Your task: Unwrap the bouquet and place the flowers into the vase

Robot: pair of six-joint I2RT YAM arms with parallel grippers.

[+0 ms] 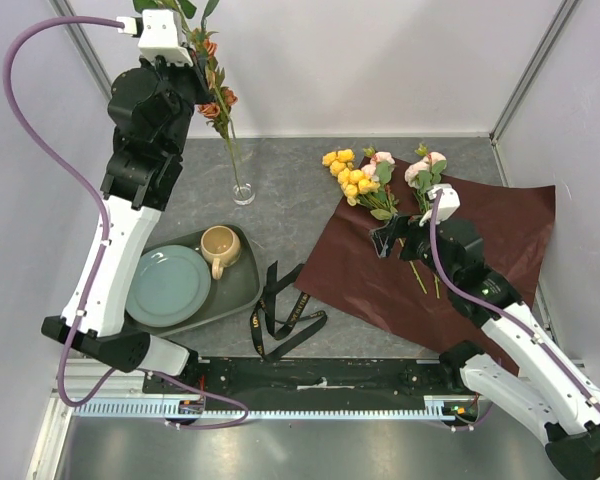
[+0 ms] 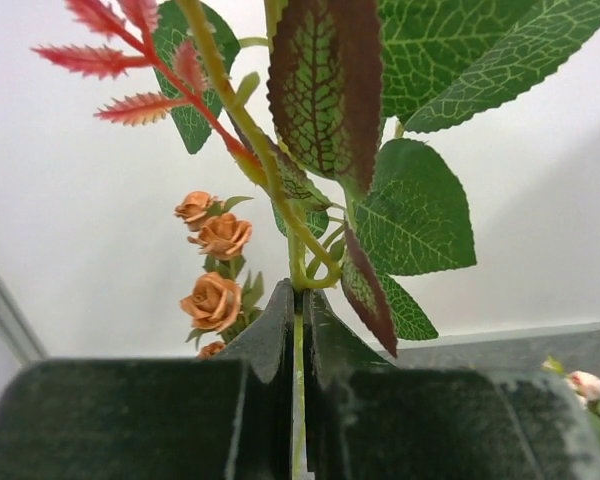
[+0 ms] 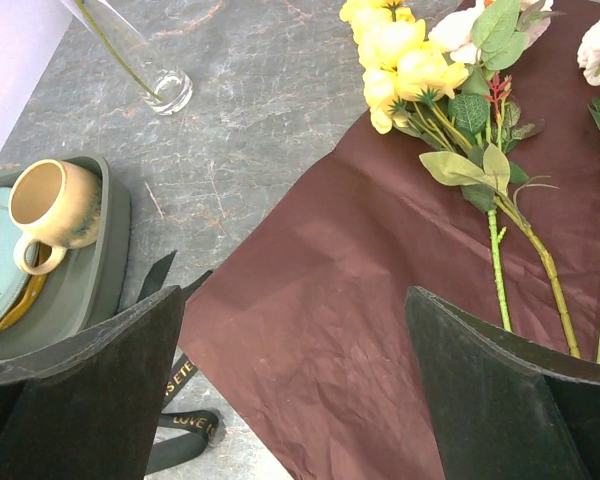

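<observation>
Your left gripper (image 2: pixel 300 300) is clamped on a leafy green spray by its stem — the rust-orange spray stands in the vase (image 1: pixel 242 186); your right gripper (image 3: pixel 295 325) gapes wide, empty, above the maroon paper (image 3: pixel 330 270) — yellow spray (image 3: pixel 405 55) nearby.

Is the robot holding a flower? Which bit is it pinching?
Yes. The left gripper pinches a leafy green spray by its green stem, just below the leaves. The right gripper is open and holds nothing.

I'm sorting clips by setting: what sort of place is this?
Likely a robot lab enclosure: blank white wall panels in metal framing, a grey tabletop, and an aluminium rail along its near edge.
</observation>
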